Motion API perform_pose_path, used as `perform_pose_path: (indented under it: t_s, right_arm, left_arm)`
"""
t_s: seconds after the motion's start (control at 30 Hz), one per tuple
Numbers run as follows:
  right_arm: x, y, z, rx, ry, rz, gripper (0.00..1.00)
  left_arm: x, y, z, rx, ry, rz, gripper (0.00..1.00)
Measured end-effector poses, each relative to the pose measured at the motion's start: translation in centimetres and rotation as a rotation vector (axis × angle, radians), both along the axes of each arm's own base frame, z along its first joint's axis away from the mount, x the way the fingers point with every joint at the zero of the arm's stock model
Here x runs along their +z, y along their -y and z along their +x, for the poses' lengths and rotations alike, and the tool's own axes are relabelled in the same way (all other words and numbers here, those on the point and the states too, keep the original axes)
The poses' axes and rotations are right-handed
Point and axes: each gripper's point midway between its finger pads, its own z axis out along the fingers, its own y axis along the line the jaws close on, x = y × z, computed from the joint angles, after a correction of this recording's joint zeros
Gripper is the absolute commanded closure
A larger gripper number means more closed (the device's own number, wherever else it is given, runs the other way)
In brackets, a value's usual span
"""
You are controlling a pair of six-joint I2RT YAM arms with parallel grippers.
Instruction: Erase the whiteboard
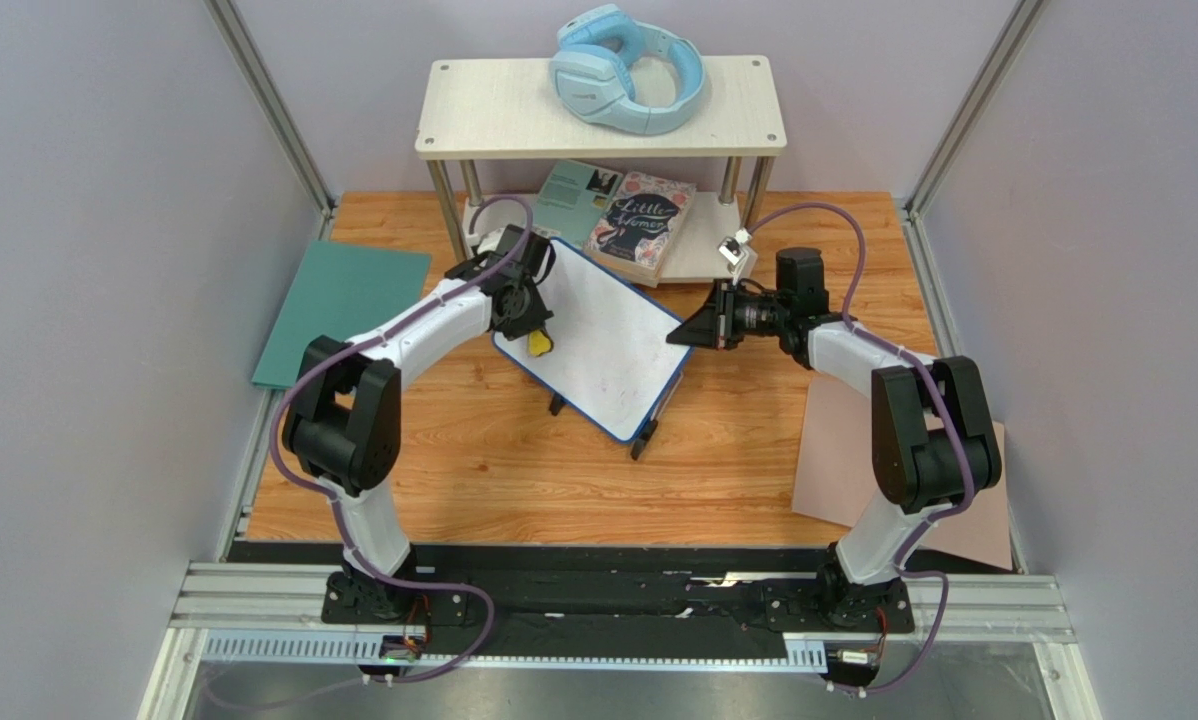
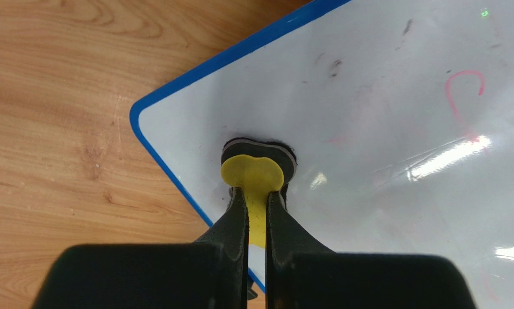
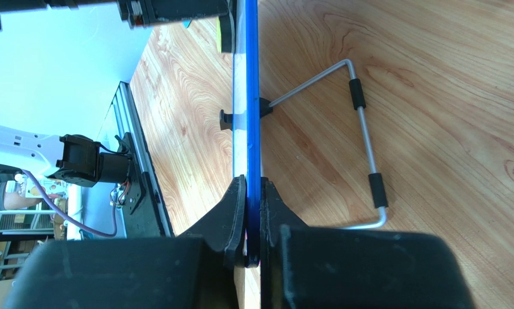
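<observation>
Whiteboard (image 1: 608,353) at the middle of the wooden desk (image 1: 455,480), just on the near side of the shelf, turned at an angle to the desk's edges and propped tilted on a wire stand (image 3: 364,138) with black sleeves. Thin blue rim, rounded corners, a little black foot (image 3: 226,118) sticking out at the edge. On the white face, a faint pink stroke (image 2: 462,96) and a few grey smudges, well clear of the eraser.

Left pincer (image 2: 257,196) narrow, clamped on the tab of a yellow eraser (image 2: 252,170). Dark pad of that eraser pressed flat against the board, close to its left corner and just inside the rim.

Right pincer (image 3: 252,190) narrow as well, gripping the board's right edge, one finger on each face with the blue rim between them.

Beyond the board, a low pale shelf (image 1: 602,108) carrying blue headphones (image 1: 628,72) on top and two books (image 1: 643,222) on the lower level. Flat teal sheet (image 1: 342,312) at the left of the desk and tan-pink sheet (image 1: 846,450) at the right, both lying apart from the board.
</observation>
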Motion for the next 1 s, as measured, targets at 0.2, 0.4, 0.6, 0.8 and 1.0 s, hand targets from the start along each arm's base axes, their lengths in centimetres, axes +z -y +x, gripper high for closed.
perform_pose_path:
  t_s: [0.2, 0.4, 0.6, 0.8, 1.0]
  right_arm:
    - [0.1, -0.1, -0.1, 0.007, 0.000, 0.004, 1.00]
    - [0.2, -0.1, -0.1, 0.008, 0.002, 0.005, 1.00]
    - [0.1, -0.1, -0.1, 0.007, 0.001, 0.004, 1.00]
    - [0.1, -0.1, -0.1, 0.007, 0.001, 0.003, 1.00]
    - [0.1, -0.2, -0.1, 0.005, 0.003, -0.001, 1.00]
  left_arm:
    - [-2.5, -0.8, -3.3, 0.075, -0.035, -0.066, 1.00]
    - [-3.0, -0.3, -4.4, 0.061, -0.047, -0.027, 1.00]
    - [-1.6, 2.9, -4.7, -0.044, -0.047, 0.015, 1.00]
    - [0.6, 5.1, -3.3, -0.078, -0.011, 0.001, 1.00]
    - [1.2, 4.2, -1.8, -0.049, -0.014, -0.030, 1.00]
